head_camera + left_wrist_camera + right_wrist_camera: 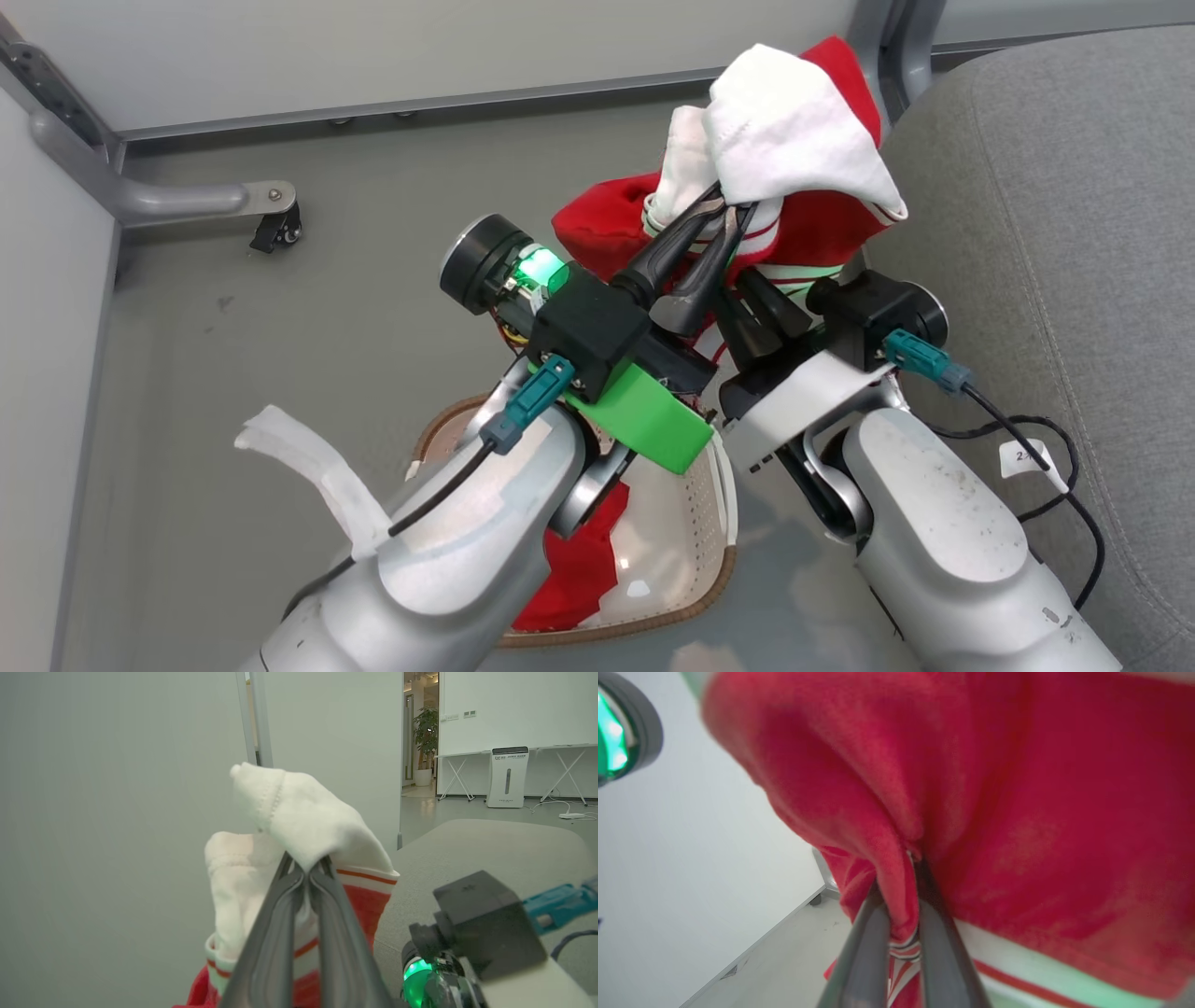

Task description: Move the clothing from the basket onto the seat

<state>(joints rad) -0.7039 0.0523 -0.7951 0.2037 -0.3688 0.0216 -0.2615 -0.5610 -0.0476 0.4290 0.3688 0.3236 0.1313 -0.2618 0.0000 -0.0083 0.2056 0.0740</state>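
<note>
Left gripper (pixel 306 863): clamped on white panel of striped garment (pixel 794 131). Right gripper (pixel 903 882): pinching a red fold just below. Handling: open left grip, leaving garment held by the right.

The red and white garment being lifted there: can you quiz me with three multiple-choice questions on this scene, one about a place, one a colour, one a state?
1. Where does the loose red cloth lie?
A. In the cream perforated plastic basket with a brown woven rim
B. On a wooden table
C. On a wall hook

2. What colour is the large upholstered fabric seat?
A. Blue
B. Grey
C. Brown

3. How does the left tool stand?
A. Wide open
B. Shut on nothing
C. Shut on the soft red and white striped-trim garment

Answers:
1 A, the red cloth shows inside the basket's wall.
2 B, its cushion is plain grey.
3 C, white fabric is pinched in its closed jaws.
</note>
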